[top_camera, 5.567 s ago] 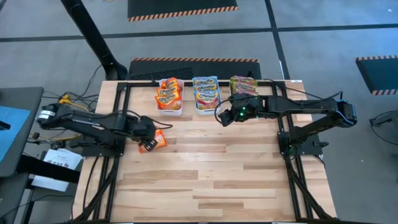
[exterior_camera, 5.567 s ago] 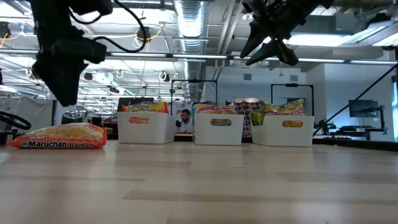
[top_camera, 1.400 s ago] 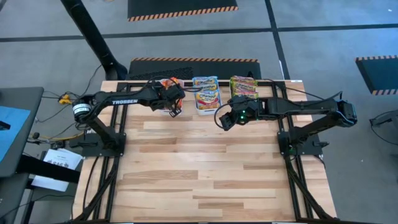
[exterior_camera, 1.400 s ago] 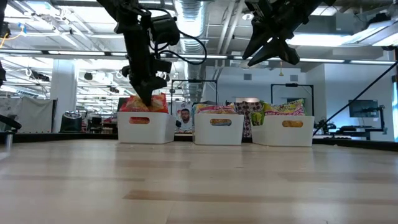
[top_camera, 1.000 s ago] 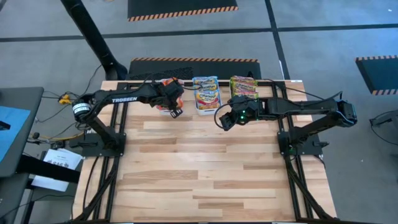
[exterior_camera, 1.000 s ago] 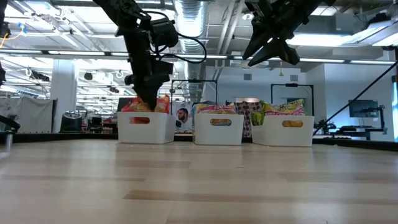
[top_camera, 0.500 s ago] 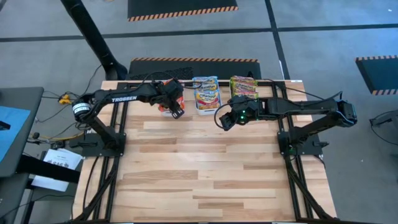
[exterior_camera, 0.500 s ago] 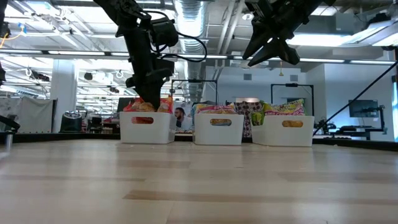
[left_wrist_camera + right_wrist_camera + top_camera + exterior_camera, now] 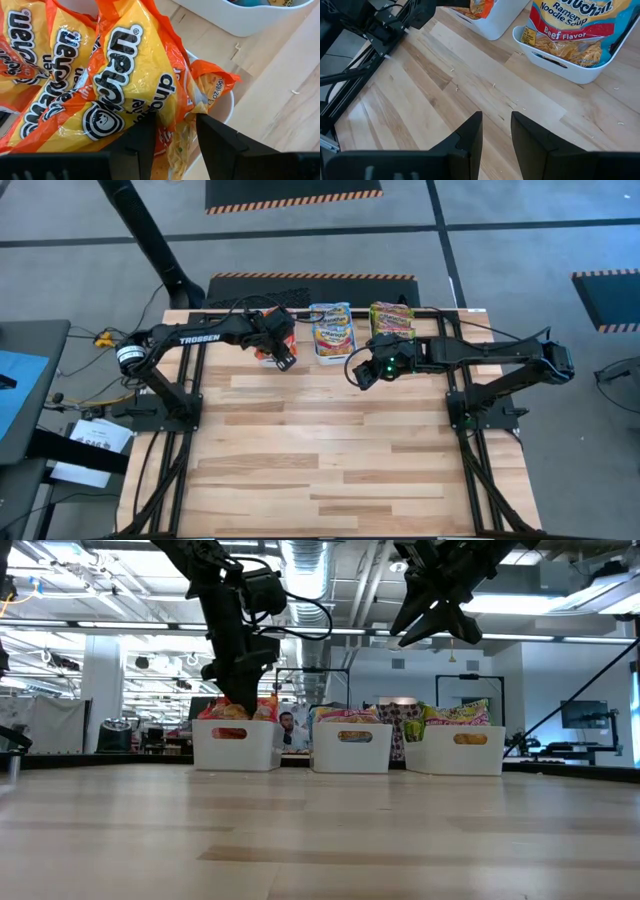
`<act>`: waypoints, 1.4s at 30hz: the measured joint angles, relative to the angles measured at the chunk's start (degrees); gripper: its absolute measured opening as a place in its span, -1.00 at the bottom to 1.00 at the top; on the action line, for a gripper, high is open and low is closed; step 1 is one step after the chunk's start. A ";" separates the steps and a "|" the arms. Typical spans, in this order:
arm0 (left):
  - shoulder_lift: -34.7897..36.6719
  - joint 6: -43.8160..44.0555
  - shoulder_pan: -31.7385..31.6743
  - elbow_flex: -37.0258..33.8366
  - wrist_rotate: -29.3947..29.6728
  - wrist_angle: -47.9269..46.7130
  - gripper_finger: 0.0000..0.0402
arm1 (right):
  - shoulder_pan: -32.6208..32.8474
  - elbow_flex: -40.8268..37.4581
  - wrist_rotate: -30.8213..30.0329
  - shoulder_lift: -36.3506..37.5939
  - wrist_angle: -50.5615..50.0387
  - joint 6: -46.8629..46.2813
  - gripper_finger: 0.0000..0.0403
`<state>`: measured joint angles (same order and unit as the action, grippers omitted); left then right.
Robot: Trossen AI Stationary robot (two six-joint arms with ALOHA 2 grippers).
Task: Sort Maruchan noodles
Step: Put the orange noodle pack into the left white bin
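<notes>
Left gripper [image 9: 174, 131] over bin [image 9: 271, 356], fingers apart beside orange noodle packet [image 9: 127, 80]; right gripper [image 9: 496, 131] apart, empty, above table [image 9: 330, 450].

Three white bins [image 9: 236, 744] [image 9: 351, 748] [image 9: 464, 751] in row along far edge of wooden table [image 9: 330, 460].

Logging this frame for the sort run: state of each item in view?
Left tool: open, over left bin, straddling orange packet's edge.
Right tool: open, empty, above bare table.
Orange packet: in left bin, on top.
Left bin: full of orange packets.
Middle bin: holds packets.
Right bin: holds packets.
</notes>
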<state>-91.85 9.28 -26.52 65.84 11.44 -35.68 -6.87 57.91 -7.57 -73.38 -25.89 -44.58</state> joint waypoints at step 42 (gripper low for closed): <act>0.04 0.22 -5.09 6.01 -4.73 -15.78 -0.37 | 0.04 0.00 0.02 0.02 -0.48 0.07 -0.37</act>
<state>-91.81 9.50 -31.61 71.85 6.71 -51.46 -6.83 57.91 -7.55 -73.36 -26.37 -44.51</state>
